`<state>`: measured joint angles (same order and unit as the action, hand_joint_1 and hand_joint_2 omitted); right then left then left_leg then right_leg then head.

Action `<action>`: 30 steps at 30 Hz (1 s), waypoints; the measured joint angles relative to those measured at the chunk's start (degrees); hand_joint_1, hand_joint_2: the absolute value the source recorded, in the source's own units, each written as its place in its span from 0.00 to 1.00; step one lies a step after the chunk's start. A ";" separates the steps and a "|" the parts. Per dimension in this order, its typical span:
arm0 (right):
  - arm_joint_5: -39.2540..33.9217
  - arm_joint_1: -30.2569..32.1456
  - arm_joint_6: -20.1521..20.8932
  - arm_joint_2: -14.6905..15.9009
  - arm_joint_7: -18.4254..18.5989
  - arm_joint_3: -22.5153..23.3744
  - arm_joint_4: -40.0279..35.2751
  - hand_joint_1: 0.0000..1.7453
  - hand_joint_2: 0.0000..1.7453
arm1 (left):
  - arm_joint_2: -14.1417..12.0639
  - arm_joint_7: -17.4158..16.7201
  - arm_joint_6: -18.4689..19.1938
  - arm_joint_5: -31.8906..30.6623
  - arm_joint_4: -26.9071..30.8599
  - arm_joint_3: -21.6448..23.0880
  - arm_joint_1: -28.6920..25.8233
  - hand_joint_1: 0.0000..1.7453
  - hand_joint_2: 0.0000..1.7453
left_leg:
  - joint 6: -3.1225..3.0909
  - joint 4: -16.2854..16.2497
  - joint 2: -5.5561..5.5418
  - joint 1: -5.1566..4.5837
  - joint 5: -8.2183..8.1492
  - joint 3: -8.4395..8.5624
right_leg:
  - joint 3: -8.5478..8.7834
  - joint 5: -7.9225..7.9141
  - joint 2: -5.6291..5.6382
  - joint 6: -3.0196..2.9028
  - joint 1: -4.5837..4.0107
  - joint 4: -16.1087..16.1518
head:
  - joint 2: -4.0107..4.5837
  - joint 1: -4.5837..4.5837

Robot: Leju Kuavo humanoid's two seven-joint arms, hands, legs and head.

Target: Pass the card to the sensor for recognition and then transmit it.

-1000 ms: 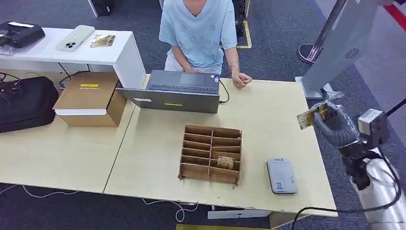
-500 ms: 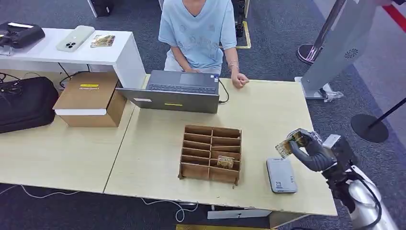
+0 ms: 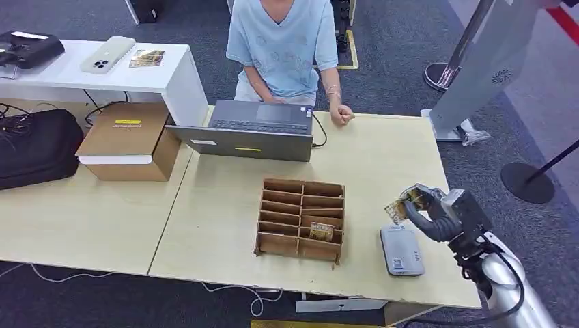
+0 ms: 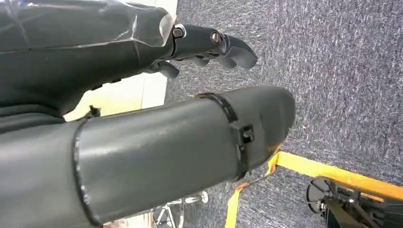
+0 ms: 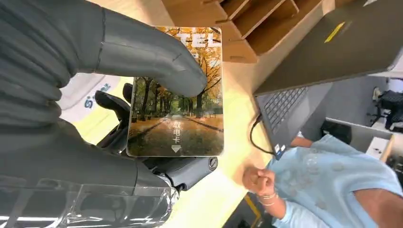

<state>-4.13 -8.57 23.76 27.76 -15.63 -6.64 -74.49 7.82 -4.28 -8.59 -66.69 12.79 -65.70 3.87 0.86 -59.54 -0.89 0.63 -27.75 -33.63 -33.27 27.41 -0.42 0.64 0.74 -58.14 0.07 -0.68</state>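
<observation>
The right hand (image 3: 425, 213) pinches a card (image 5: 178, 99) printed with autumn trees between thumb and fingers, above the table (image 3: 382, 164) beside a grey card reader (image 3: 401, 250). The left hand (image 4: 142, 95) hangs over carpet, fingers spread, holding nothing.

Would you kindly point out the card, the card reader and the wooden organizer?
card (image 5: 176, 118), right wrist view, middle of its printed face
card reader (image 3: 401, 251), head view, centre of its top
wooden organizer (image 3: 300, 219), head view, a middle divider
</observation>
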 joint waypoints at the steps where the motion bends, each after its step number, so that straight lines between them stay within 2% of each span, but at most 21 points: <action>1: -0.69 0.01 0.00 0.00 -0.02 0.30 0.65 1.00 1.00 | 0.00 0.00 0.00 0.04 0.00 0.00 0.00 0.00 0.00 | 0.00 0.00 0.00 0.00 0.00 0.00 | 0.00 0.00 0.00 0.00 0.00 0.00 | 0.00 0.00; 9: -3.47 1.10 0.44 0.02 -0.37 3.85 3.65 1.00 1.00 | -0.04 0.00 0.00 0.00 0.00 -0.15 -0.02 0.00 0.00 | 0.00 -0.01 0.00 0.00 0.00 0.00 | -0.01 0.00 0.00 0.00 0.00 0.01 | 0.00 0.02; 21: 1.32 3.93 -1.07 -0.26 0.81 4.57 3.25 1.00 1.00 | -0.09 -0.48 0.02 -0.11 -0.02 -0.18 0.01 0.00 0.00 | 0.00 0.00 0.05 0.00 -0.01 0.00 | -0.02 0.00 0.03 0.00 0.00 0.00 | 0.00 0.04; 30: 4.40 5.04 -3.39 -1.31 3.83 4.55 2.07 1.00 1.00 | 0.00 -0.52 0.02 -0.17 -0.02 -0.33 0.00 0.00 0.00 | 0.00 -0.01 0.04 0.00 -0.01 0.00 | -0.02 0.00 0.04 0.00 0.00 0.00 | 0.00 0.02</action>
<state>0.26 -3.53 20.37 26.45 -11.80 -2.10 -72.41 7.82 -4.81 -8.57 -66.86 12.76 -66.03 3.87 0.86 -59.54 -0.85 0.63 -27.76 -33.63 -33.29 27.41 -0.38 0.63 0.74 -58.13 0.07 -0.66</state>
